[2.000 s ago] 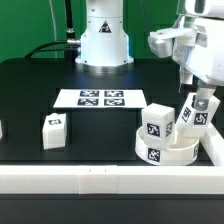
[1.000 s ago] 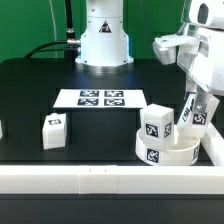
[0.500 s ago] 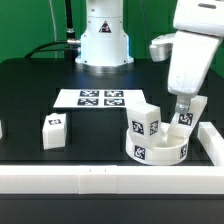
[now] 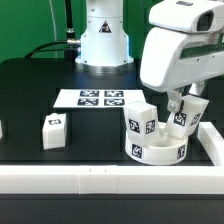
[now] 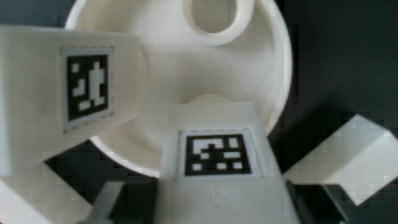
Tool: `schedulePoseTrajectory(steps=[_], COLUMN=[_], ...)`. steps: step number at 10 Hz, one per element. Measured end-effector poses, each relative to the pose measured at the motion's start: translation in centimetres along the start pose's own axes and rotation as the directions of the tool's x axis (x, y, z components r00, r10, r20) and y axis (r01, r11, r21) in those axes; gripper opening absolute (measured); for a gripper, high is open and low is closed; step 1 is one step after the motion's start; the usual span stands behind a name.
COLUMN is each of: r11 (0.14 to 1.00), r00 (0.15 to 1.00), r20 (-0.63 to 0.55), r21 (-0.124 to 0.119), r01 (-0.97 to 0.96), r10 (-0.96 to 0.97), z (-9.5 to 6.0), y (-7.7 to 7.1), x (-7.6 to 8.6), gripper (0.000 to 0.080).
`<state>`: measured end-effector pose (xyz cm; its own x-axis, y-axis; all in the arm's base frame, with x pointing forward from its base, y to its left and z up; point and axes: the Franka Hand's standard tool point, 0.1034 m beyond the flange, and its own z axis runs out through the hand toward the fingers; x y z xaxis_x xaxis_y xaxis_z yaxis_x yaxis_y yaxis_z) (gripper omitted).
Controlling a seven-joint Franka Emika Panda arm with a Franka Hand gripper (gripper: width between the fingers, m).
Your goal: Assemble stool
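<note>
The round white seat (image 4: 157, 152) lies near the front rail at the exterior view's right. One tagged leg (image 4: 142, 120) stands on it. My gripper (image 4: 181, 110) is shut on a second tagged leg (image 4: 177, 120) that leans on the seat beside the first. In the wrist view that leg (image 5: 222, 160) sits between my fingers (image 5: 112, 200), with my gripper (image 5: 222, 203) over the seat (image 5: 187, 70) and the standing leg (image 5: 71, 90) beside it. A third leg (image 4: 54, 131) lies alone on the table at the exterior view's left.
The marker board (image 4: 100, 98) lies in the middle of the black table. White border rails run along the front (image 4: 90, 181) and the right (image 4: 211, 138). The robot base (image 4: 104, 40) stands at the back. A white piece (image 4: 2, 128) shows at the left edge.
The arm has swung toward the exterior view's left and lower over the seat. The seat with both legs has shifted a little left. The held leg has come into my grip.
</note>
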<state>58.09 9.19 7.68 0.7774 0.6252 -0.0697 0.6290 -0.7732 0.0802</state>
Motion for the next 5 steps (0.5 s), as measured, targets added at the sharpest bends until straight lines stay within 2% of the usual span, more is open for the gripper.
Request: schedulePoseTrajectory(steps=[2,5], r11=[0.989,0.914], r00=[0.989,0.913], r20=[-0.002,-0.027], r21=[0.004,0.032], r01=[-0.149,-0.405], r10=[0.149,0.406], z=[0.01,0.04], y=[-0.02,-0.04], x=[-0.03,0.07], gripper=[0.0340,0.0340])
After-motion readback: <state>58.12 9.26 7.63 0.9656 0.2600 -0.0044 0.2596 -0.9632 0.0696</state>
